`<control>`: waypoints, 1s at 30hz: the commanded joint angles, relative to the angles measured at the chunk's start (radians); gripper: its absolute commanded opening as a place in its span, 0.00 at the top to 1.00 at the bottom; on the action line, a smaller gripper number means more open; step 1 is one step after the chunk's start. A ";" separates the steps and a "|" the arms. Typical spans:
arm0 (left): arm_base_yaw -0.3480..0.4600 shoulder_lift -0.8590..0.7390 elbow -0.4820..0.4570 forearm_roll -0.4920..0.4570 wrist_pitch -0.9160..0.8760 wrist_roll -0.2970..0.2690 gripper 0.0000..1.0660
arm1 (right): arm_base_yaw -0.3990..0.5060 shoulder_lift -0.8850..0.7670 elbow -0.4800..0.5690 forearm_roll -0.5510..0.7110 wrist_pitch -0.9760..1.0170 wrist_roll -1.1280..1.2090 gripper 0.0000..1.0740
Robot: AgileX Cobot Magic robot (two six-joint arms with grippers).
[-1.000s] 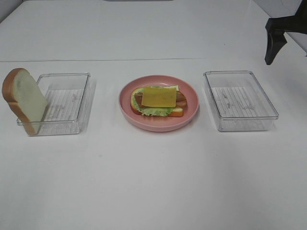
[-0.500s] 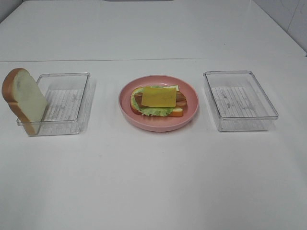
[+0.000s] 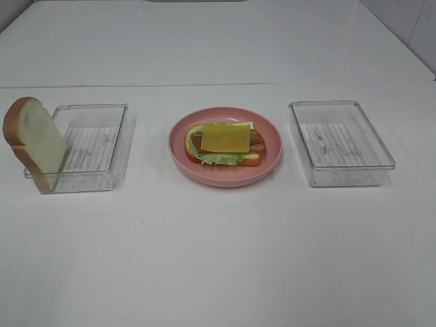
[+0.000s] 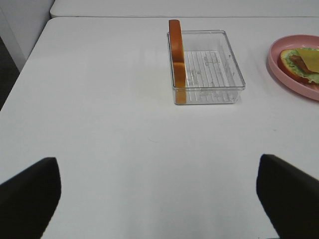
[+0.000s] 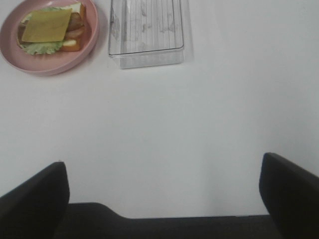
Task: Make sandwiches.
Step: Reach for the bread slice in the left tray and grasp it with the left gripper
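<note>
High camera: looks down and across my white table (image 3: 218, 259) from the near side, taking in all three dishes.
My left wrist camera: hangs well back from the left clear tray (image 4: 208, 67), facing it between my spread fingertips (image 4: 30, 194) (dark blurs at the corners).
My right wrist camera: looks steeply down near the table edge, right clear tray (image 5: 146, 31) far off.
Shared: the pink plate (image 3: 225, 178) appears in all three.

I see pink plate (image 3: 225, 176) mid-table (image 3: 218, 259), clear bins either side: one (image 3: 102, 178) toward left edge, other (image 3: 344, 178) toward right.
</note>
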 commanded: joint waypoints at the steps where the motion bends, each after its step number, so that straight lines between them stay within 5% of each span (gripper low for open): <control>1: -0.002 -0.018 0.000 -0.008 -0.015 -0.009 0.05 | 0.000 -0.130 0.055 0.014 0.012 -0.008 0.08; 19: -0.002 -0.016 0.000 -0.008 -0.015 -0.009 0.05 | 0.000 -0.444 0.207 0.023 -0.048 -0.056 0.08; 30: -0.002 -0.013 0.000 -0.006 -0.015 -0.009 0.05 | 0.001 -0.441 0.239 0.027 -0.101 -0.063 0.08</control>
